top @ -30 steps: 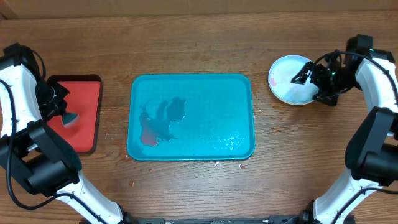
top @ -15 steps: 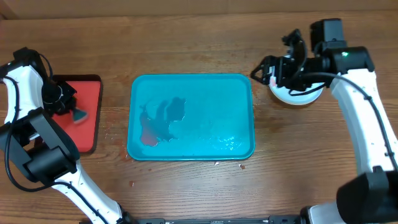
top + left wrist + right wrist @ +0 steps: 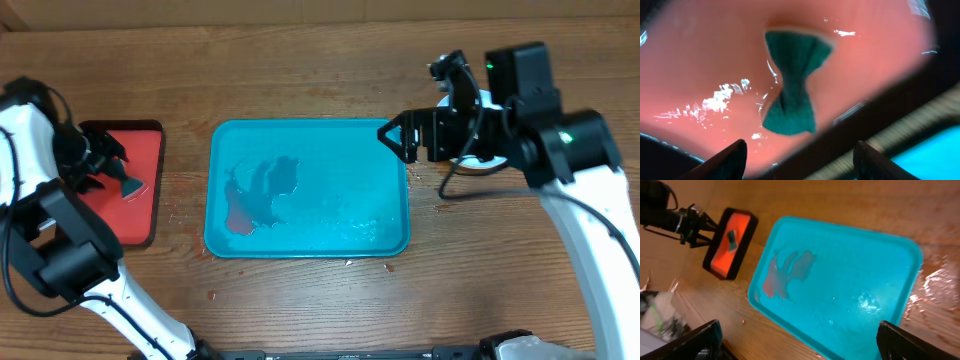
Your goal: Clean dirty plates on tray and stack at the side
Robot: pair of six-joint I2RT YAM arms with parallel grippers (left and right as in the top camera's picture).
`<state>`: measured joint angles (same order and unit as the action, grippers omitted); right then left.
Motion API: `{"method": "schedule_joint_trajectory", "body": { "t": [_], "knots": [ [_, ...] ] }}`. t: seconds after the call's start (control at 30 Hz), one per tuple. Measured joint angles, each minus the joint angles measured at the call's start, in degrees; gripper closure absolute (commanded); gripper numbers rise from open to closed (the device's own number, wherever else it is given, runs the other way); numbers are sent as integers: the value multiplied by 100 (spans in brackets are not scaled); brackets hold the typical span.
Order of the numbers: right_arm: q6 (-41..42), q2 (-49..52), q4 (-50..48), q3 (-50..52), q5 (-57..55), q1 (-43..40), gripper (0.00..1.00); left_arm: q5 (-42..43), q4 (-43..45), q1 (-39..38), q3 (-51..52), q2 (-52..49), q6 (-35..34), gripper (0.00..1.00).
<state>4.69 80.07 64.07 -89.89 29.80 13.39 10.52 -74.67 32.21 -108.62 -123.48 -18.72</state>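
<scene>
The teal tray [image 3: 300,190] lies mid-table with no plates on it, only wet patches and a red smear [image 3: 238,217]. The plates sit right of it, almost wholly hidden under my right arm; a sliver of white rim [image 3: 470,160] shows. My right gripper [image 3: 400,140] hovers open and empty above the tray's [image 3: 840,280] far right corner. My left gripper [image 3: 105,170] is open over the red tray [image 3: 125,150]. A teal sponge [image 3: 792,85], pinched like a bow-tie, lies loose on that red surface beyond my left gripper [image 3: 800,155].
The red tray [image 3: 730,242] with its dark rim sits left of the teal one, the sponge [image 3: 731,236] on it. Small crumbs and wet spots dot the wood near the teal tray's front right corner [image 3: 385,265].
My left gripper has opened and let the sponge go onto the red tray. My right arm has swung left from the plates to above the teal tray's corner.
</scene>
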Motion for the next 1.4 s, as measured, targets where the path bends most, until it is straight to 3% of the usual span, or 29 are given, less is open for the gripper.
{"method": "schedule_joint_trajectory", "body": {
  "t": [0.27, 0.5, 0.73, 0.97, 1.1, 1.4],
  "knots": [
    [0, -1121, 682, 0, -723, 7, 0, 979, -538, 234, -275, 1475, 745, 7],
    [-2, -2065, 1071, 208, -1427, 11, 0, 1226, -769, 173, -52, 3185, 1126, 5],
    [-2, -3390, 356, 1703, -1720, 11, 0, 1370, 22, -74, 2026, 5493, 1257, 0],
    [2, -3362, -160, 2487, -1786, 11, 0, 1377, 612, -74, 3499, 7729, 1296, 0],
    [0, -3182, -341, 2505, -1805, 11, 0, 1377, 654, -74, 3740, 8293, 1298, 0],
    [0, -2793, -339, 2505, -1805, 11, 0, 1377, 490, -74, 3783, 8330, 1298, 0]
  ]
}}
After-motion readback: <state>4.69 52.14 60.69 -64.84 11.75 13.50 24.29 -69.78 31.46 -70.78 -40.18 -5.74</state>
